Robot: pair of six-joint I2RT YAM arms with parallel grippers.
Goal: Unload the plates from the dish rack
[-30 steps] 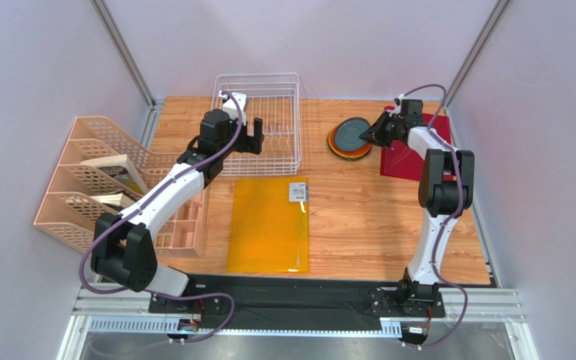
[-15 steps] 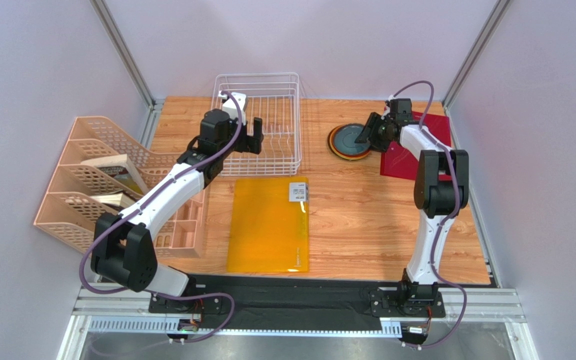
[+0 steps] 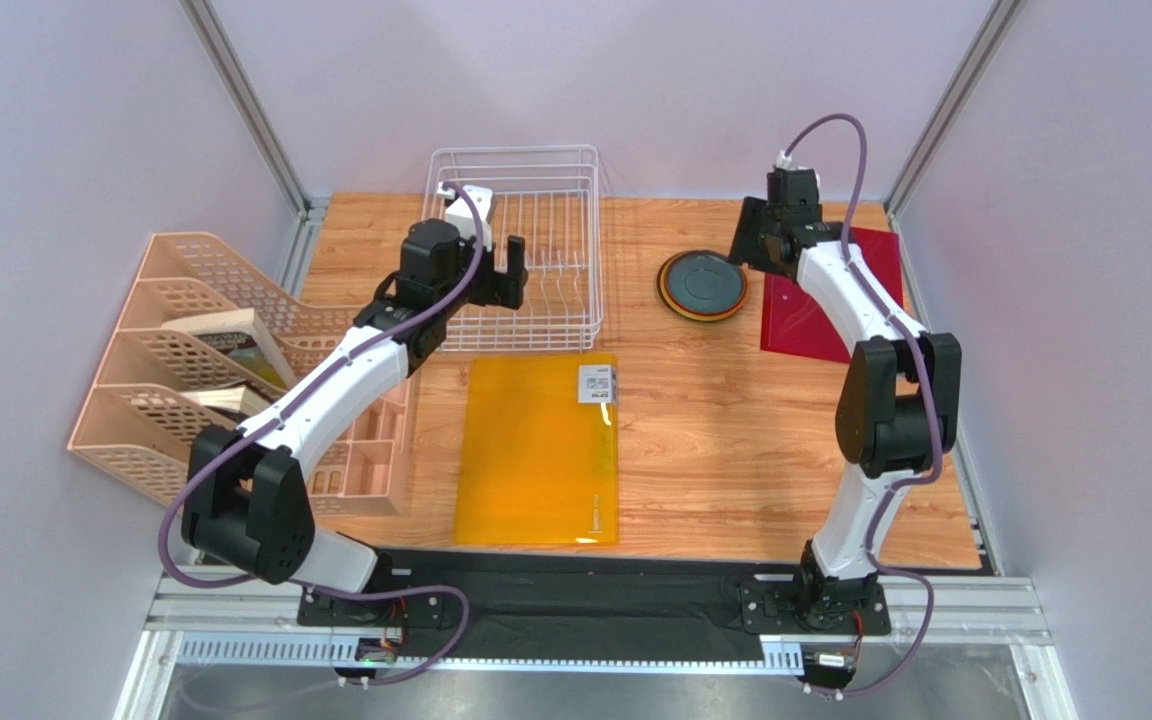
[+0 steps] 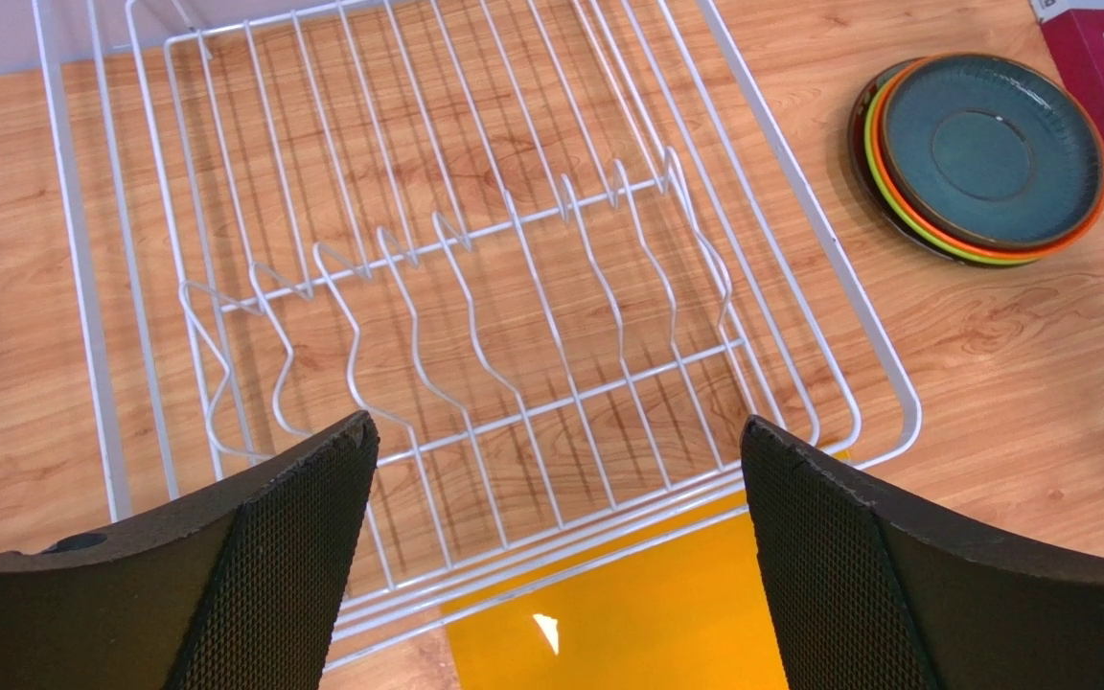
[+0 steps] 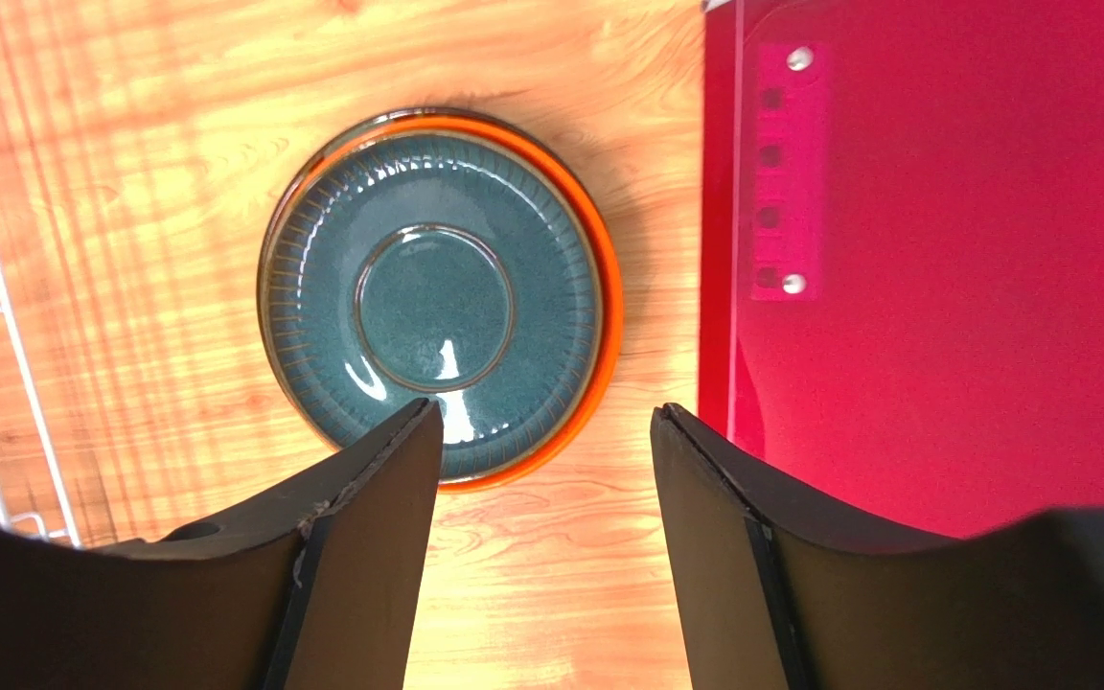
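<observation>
My right gripper [image 5: 544, 414] hangs half-open and empty because, I judge, the plates [image 5: 436, 295] already lie stacked directly beneath it, while my left gripper [image 4: 558, 429], spread wide, holds nothing above the bare dish rack [image 4: 515, 288] below it.

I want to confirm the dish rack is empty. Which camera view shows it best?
Left wrist view: the dish rack fills most of the frame, every tine slot bare. Top external shows it small, the left arm covering one corner. Right wrist catches only a few edge wires.
</observation>
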